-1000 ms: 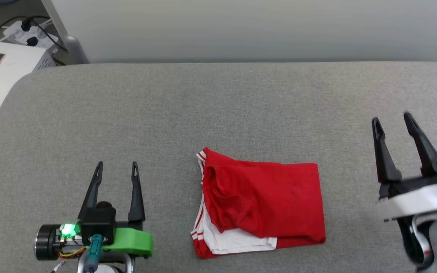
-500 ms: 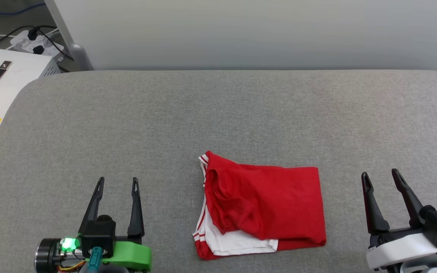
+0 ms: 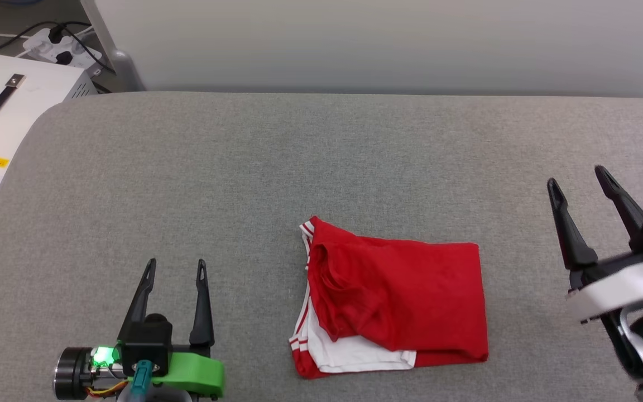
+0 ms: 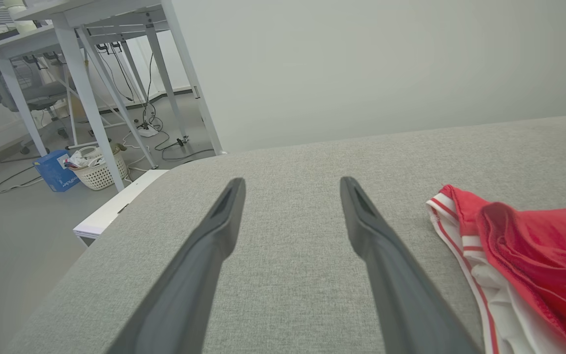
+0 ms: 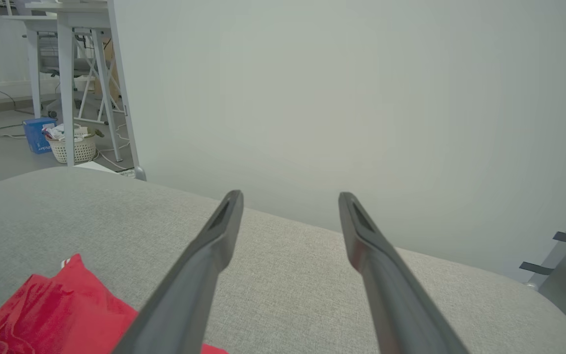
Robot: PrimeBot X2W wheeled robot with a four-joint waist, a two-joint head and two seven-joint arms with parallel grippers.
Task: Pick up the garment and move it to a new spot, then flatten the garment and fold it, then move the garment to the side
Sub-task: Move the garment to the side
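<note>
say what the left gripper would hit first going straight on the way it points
Nothing nearby, it seems: the left gripper points across the table toward the wall; the garment lies off to its right. Height unclear.

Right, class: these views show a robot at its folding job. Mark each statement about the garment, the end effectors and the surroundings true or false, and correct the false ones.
1. The garment lies folded over on the grey surface. True.
2. The left end effector is shut on the garment. False: it is open, empty, and apart from the garment.
3. In the head view the garment lies between the two end effectors. True.
4. The right end effector grips a white sleeve. False: it is open and holds nothing.
5. A white box with a dark handle stands beside the surface. True.
</note>
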